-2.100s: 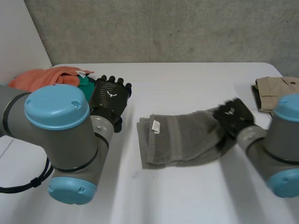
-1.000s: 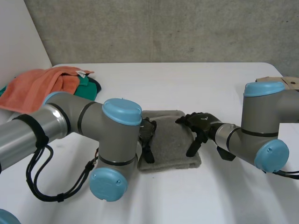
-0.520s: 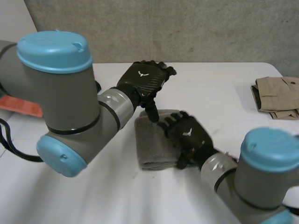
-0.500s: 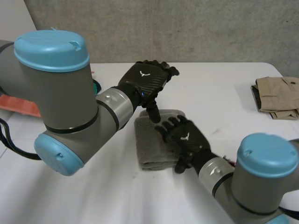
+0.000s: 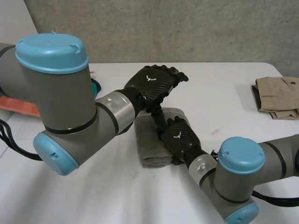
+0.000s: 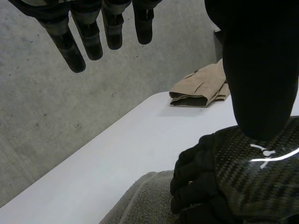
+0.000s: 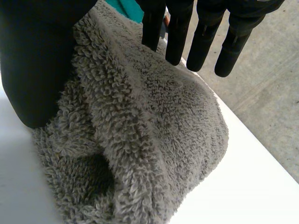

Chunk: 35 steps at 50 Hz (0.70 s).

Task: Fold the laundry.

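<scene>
towel (image 5: pixel 147 142): folded, mid counter (image 5: pixel 224 88)
right hand (image 5: pixel 180 136): lay flat on towel, fingers straight, gripped nothing
left hand (image 5: pixel 152 84): above far edge, open, empty
tip: press evenly, don't drag

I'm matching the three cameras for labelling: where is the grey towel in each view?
Head view: the towel is in the centre, under the right hand.
Left wrist view: the towel's edge lies beside the right hand.
Right wrist view: the towel is below the right hand's fingers.
Shared landmark: the right hand on the towel.
</scene>
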Each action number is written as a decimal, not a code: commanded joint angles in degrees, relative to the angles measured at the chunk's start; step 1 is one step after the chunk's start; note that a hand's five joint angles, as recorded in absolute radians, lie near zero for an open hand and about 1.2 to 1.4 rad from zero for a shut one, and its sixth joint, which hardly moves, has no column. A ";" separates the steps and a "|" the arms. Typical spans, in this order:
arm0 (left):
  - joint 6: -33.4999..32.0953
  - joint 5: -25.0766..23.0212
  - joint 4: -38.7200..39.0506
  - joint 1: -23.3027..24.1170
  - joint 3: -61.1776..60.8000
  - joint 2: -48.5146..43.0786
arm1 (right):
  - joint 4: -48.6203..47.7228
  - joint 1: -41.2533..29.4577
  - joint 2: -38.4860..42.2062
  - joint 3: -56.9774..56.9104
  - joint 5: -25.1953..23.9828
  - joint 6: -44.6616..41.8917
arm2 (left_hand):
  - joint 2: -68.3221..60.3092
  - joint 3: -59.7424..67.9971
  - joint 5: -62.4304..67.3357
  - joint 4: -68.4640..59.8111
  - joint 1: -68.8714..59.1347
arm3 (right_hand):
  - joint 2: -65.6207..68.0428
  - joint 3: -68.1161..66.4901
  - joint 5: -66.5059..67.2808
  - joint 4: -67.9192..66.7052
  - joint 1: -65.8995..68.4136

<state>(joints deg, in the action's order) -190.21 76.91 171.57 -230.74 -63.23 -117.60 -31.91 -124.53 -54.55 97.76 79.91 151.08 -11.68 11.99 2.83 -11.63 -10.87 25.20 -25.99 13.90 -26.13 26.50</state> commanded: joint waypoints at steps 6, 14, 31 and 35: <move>0.10 -0.09 0.43 -0.06 -0.06 0.09 | 0.97 0.07 2.69 -4.77 0.07 0.54 | -0.39 0.07 -0.76 -0.43 -1.19 | 16.28 -15.48 17.57 -15.35 14.98; 0.10 -0.09 0.60 -0.06 0.29 0.09 | 0.97 1.48 3.22 -7.50 0.60 0.97 | -0.39 0.07 -0.77 -0.43 -1.19 | 54.80 -54.01 56.10 -53.87 53.50; 5.10 -0.44 3.24 0.55 5.31 3.60 | 3.17 22.37 -1.98 -31.29 -5.63 5.52 | 0.62 -0.94 -1.77 0.58 -0.18 | 54.80 -54.01 56.10 -53.87 53.50; 7.04 -0.53 4.73 0.55 5.31 4.04 | 3.08 29.23 2.15 -40.51 -8.18 11.85 | 0.46 -0.77 -1.61 0.41 -0.35 | 54.80 -54.01 56.10 -53.87 53.50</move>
<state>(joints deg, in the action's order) -186.42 76.56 174.48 -230.10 -58.15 -114.60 -28.46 -104.45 -57.21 69.86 75.75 155.03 -11.67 11.99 2.83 -11.63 -10.87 65.47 -66.20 53.15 -68.30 57.75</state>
